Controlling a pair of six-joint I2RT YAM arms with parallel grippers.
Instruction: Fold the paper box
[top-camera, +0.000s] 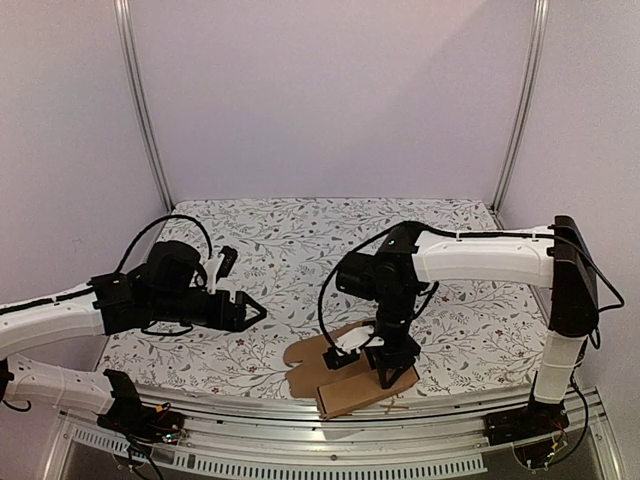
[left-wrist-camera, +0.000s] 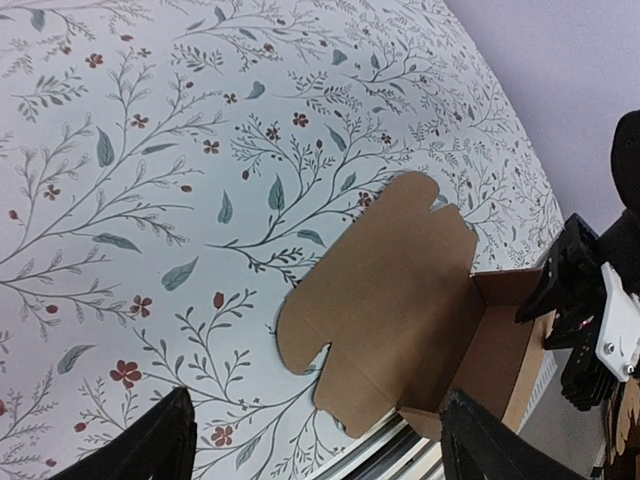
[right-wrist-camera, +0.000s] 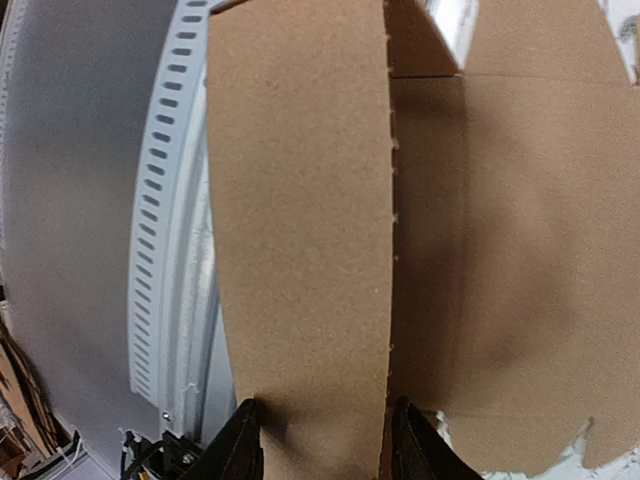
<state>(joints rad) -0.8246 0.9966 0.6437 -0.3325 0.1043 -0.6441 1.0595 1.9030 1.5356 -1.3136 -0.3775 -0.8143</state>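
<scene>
Astride paper box (right-wrist-camera: 500, 250), part-open end effector (right-wrist-camera: 325, 445)

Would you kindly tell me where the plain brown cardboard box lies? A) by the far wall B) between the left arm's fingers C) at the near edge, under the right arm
C: the plain brown cardboard box sits at the near edge with the right arm's fingers at it; the left arm's fingers hang open, apart.
</scene>
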